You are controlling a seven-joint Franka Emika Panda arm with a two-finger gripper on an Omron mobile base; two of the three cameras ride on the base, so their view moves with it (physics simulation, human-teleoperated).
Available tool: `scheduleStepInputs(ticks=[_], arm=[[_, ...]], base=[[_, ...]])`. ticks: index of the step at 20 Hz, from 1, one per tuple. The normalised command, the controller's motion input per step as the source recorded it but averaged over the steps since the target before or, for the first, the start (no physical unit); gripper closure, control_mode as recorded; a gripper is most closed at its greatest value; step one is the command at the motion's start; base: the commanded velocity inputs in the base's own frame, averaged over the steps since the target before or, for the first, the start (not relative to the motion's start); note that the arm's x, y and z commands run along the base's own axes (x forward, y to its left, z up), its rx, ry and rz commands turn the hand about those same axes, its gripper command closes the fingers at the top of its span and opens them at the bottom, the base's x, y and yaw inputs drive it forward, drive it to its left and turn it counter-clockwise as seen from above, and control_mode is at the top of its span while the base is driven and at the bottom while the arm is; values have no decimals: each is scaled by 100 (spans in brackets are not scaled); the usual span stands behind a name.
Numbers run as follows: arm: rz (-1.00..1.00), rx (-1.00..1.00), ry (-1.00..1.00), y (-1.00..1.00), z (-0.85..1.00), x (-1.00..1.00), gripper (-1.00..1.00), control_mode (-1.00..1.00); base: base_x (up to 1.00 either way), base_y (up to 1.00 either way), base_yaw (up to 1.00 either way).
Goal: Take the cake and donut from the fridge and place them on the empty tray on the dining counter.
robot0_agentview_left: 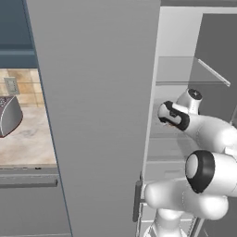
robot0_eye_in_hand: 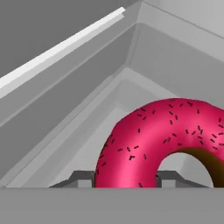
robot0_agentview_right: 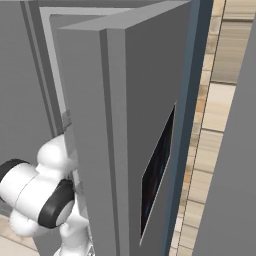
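Note:
The donut (robot0_eye_in_hand: 148, 135), a ring with red-pink frosting and dark sprinkles, lies on a grey shelf inside the fridge (robot0_agentview_left: 102, 115). My gripper (robot0_eye_in_hand: 126, 180) is shut on the donut's left side, with one dark fingertip (robot0_eye_in_hand: 81, 178) on either side of the ring. In the left base view my arm (robot0_agentview_left: 203, 134) reaches past the open door into the fridge interior. The door's black panel (robot0_agentview_right: 157, 170) faces the right base view. The cake, the empty tray and the dining counter are out of view.
Grey fridge walls and a shelf rail (robot0_eye_in_hand: 61, 48) close in around the hand. A toaster (robot0_agentview_left: 9, 115) stands on the kitchen worktop (robot0_agentview_left: 28, 143) left of the fridge. A tiled wall (robot0_agentview_right: 215, 125) lies beyond the door.

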Motion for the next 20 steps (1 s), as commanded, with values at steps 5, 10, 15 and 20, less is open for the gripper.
scheduleStepInputs(ticks=[5, 10, 15, 20], arm=[[5, -1, 2, 18, 3, -100, 100, -100], [16, -9, 5, 40, 47, -100, 100, -100], [15, -10, -1, 19, 68, -100, 100, -100], [9, -4, -18, 0, 80, -100, 100, -100]], base=[[0, 0, 0], [0, 0, 0], [0, 0, 0], [0, 0, 0]])
